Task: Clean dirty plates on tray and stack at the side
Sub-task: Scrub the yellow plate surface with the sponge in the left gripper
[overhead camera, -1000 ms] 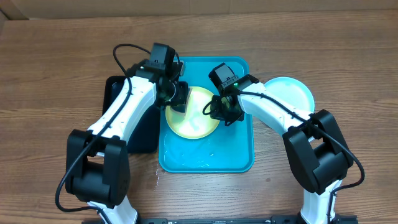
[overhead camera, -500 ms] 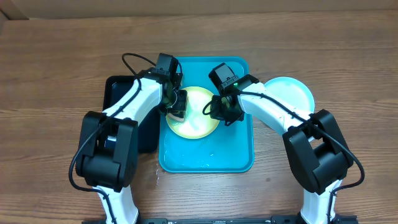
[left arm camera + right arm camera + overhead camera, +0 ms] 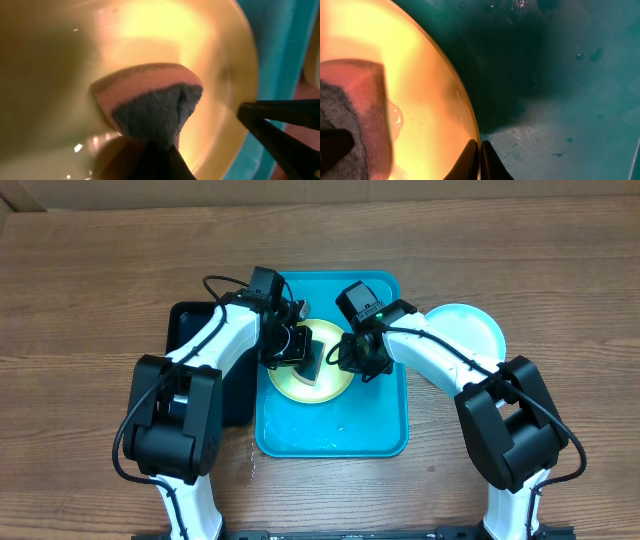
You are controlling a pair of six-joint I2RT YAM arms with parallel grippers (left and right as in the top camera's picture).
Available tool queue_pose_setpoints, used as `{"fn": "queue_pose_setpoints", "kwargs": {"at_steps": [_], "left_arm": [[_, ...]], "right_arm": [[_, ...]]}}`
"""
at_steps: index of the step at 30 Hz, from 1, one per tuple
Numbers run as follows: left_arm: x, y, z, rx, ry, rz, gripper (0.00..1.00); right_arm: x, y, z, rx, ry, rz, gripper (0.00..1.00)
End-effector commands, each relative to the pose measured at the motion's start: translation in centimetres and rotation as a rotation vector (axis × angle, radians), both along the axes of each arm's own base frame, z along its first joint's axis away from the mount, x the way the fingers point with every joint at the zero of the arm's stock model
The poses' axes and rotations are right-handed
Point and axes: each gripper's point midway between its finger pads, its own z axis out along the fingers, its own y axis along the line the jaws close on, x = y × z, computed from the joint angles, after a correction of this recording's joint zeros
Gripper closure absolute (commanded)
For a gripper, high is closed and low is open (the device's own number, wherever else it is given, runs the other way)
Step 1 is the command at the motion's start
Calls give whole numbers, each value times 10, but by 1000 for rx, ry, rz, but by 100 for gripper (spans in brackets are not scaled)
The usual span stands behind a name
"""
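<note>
**Left pincer (image 3: pixel 298 352) clamped on sponge (image 3: pixel 311 366), right pincer (image 3: pixel 343 360) on rim of yellow-green plate (image 3: pixel 300 385)**

Overhead: the left pincer presses the sponge onto the yellow-green plate, which lies toward the left side of the turquoise tray (image 3: pixel 330 435). The right pincer is closed on that plate's right rim. A light-blue plate (image 3: pixel 468 330) sits on the wooden table (image 3: pixel 100 270) just right of the tray. A black tray (image 3: pixel 235 395) lies just left of it.

Left wrist: the fingers come together at the bottom edge and grip the sponge (image 3: pixel 150 105). It is pink with a dark grey face and rests on the yellow-green plate (image 3: pixel 165 35). The turquoise tray (image 3: pixel 280 45) shows at the right.

Right wrist: the fingertips of the right pincer (image 3: pixel 480 160) meet on the plate's edge, pinching it. The sponge (image 3: pixel 365 100) sits at the left on the plate (image 3: pixel 395 65). Water drops lie on the tray floor (image 3: pixel 560 90).
</note>
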Motion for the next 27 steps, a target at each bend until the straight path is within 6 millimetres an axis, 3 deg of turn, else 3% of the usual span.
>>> {"fn": "queue_pose_setpoints", "kwargs": {"at_steps": [1,5,9,20,27], "left_arm": [[4,-20,65,-126,-119,-23,96],[10,-6,93,-52,-225,6,96],[10,10,99,66,-271,32,96],[13,28,66,296,-264,37,96],[13,28,21,331,-178,20,96]], "right_arm": [[0,2,-1,0,-2,7,96],[0,2,-1,1,-3,7,96],[1,2,-1,1,-5,7,96],[1,2,-1,2,-6,7,96],[1,2,-1,3,-7,7,96]]}}
